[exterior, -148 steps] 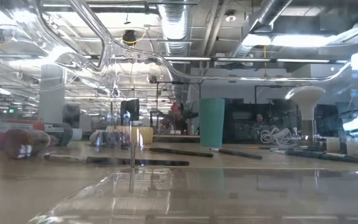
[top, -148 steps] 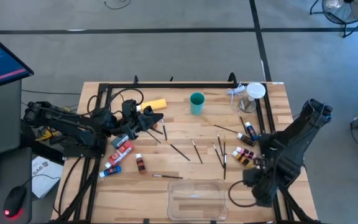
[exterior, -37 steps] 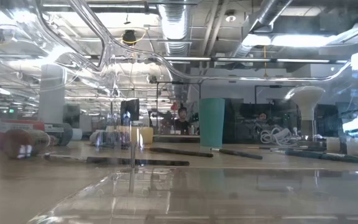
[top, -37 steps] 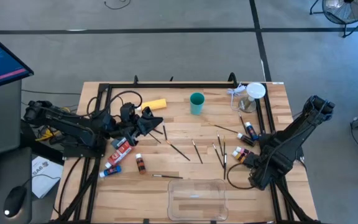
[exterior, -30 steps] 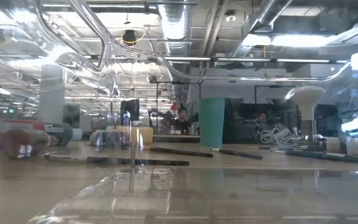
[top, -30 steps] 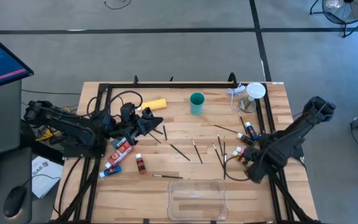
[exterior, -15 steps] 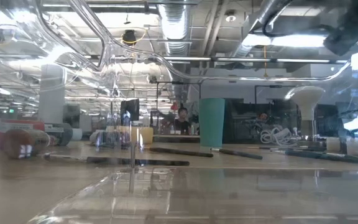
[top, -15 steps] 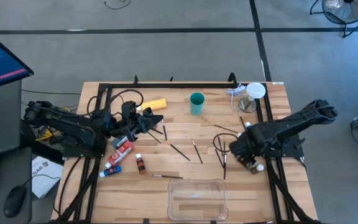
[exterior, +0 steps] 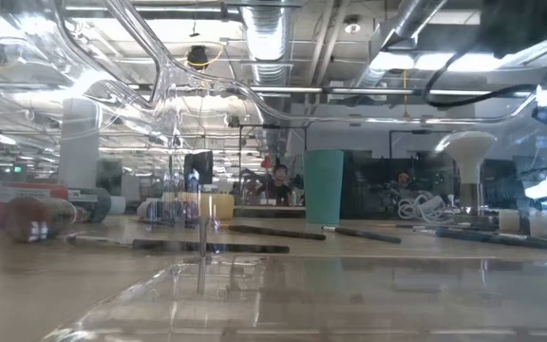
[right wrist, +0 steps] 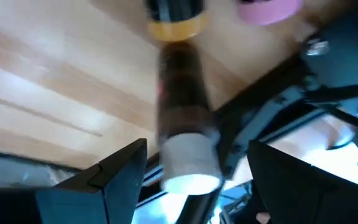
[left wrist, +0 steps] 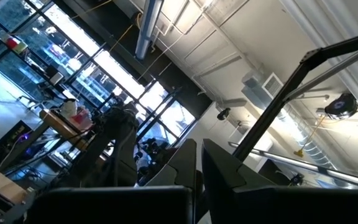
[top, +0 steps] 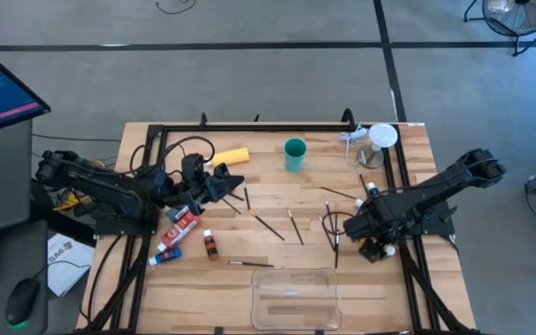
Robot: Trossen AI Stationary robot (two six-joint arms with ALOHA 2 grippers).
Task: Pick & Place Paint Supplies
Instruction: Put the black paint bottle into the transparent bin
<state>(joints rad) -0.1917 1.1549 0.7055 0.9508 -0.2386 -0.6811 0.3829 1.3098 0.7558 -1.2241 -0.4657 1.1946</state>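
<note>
My right gripper [top: 377, 247] hangs open over the small bottles at the table's right edge, pointing steeply down. In the right wrist view a brown bottle with a white cap [right wrist: 182, 124] lies on the wood between its two spread fingers [right wrist: 123, 171]; I see no touch. My left gripper [top: 235, 181] is shut with nothing in it, raised at the table's left and tilted up toward the ceiling [left wrist: 197, 165]. Thin brushes [top: 291, 223] lie flat mid-table. Red and blue tubes [top: 180, 228] and another brown bottle [top: 210, 245] lie at the left, and a yellow bottle [top: 234, 155] lies behind them.
A teal cup [top: 294, 154] stands at the far middle. A clear plastic tray [top: 296, 296] sits at the near edge. A glass with a white lid and cords [top: 375, 144] are at the far right corner. Black frame rails [top: 403, 186] run beside the right-hand bottles.
My right arm has swung from the near right corner toward the table's far edge and inward, then sunk over the small bottles at the right edge. Its gripper has tipped steeply downward and turned, staying open. My left arm has kept its place.
</note>
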